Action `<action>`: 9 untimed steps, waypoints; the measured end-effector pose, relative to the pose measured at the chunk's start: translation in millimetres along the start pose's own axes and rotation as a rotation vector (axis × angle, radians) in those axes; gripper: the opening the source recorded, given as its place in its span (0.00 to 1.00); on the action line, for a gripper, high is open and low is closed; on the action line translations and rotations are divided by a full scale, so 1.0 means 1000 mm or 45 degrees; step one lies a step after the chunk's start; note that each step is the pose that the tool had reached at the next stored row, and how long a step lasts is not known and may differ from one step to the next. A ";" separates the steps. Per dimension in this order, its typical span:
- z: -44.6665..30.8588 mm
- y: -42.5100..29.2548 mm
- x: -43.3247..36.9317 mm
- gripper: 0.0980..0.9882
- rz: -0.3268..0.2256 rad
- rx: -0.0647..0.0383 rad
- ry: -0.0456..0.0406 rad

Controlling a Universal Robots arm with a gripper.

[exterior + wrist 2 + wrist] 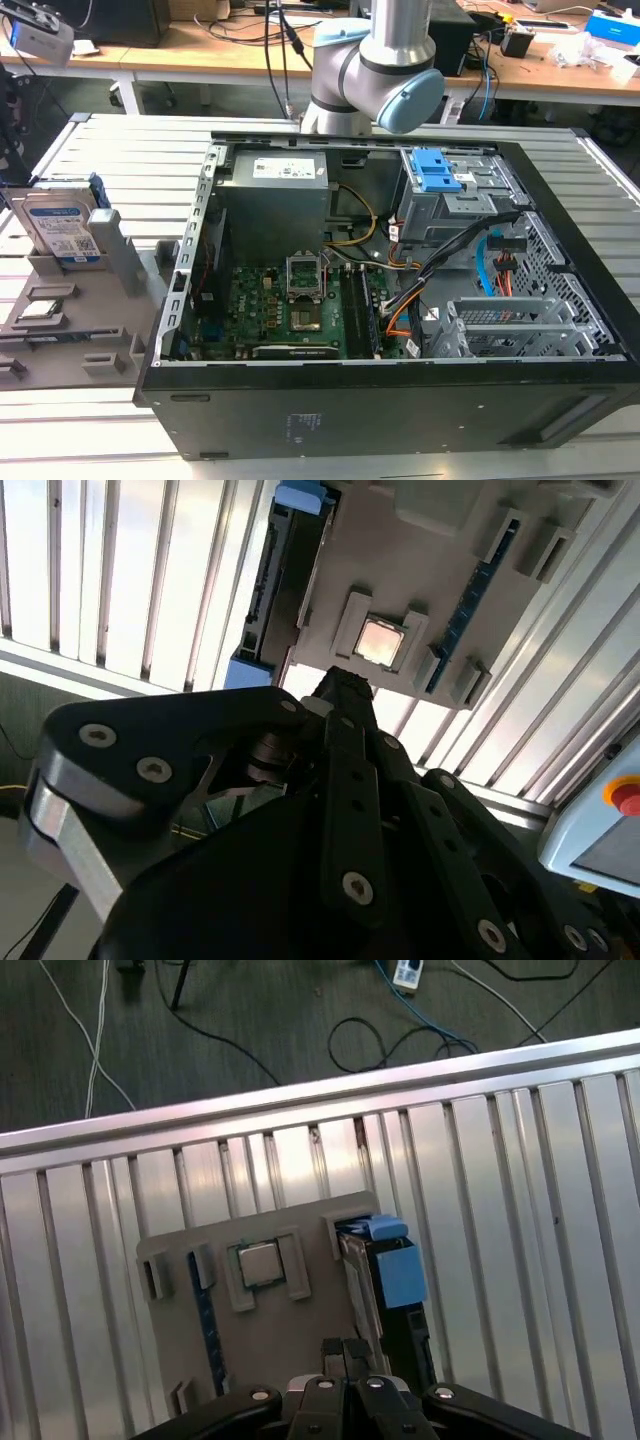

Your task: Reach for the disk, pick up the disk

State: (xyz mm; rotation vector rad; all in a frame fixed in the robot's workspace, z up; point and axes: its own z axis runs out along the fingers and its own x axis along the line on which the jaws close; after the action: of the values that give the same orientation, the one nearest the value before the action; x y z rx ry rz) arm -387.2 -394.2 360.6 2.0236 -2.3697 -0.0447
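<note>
Silver rectangular disk (60,225) with blue rails stands upright in a grey plastic holder (125,255); black pincer (343,1350), narrow and empty, hangs above.

Exterior view sits high and back, looking down at a slant over the open computer case (380,410) and slatted table (130,150) toward the arm (385,70) and the desks (200,45) beyond, with the grey holder (120,260) at the exterior view's left. First wrist view hangs above that holder, facing steeply down past the gripper (345,1348), table edge and cabled floor (300,1020) beyond. Second wrist view looks from closer in, sighting along the gripper's black body. Both wrist views share the holder, its chip (258,1263) and the edge-on disk (362,1280); the exterior view catches holder and disk too.
</note>
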 end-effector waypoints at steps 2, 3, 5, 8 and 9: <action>0.0000 0.0000 0.0000 0.01 -0.038 0.000 0.001; 0.0000 0.0000 0.0000 0.01 -0.049 0.000 0.002; 0.0000 0.0000 0.0000 0.01 -0.080 0.000 0.003; 0.0000 0.0000 0.0000 0.01 -0.119 0.000 0.004; 0.0000 0.0000 0.0000 0.01 -0.135 0.000 0.005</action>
State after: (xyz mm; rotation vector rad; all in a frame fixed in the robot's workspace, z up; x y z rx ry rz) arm -387.2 -394.2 360.6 2.1456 -2.2577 -0.0426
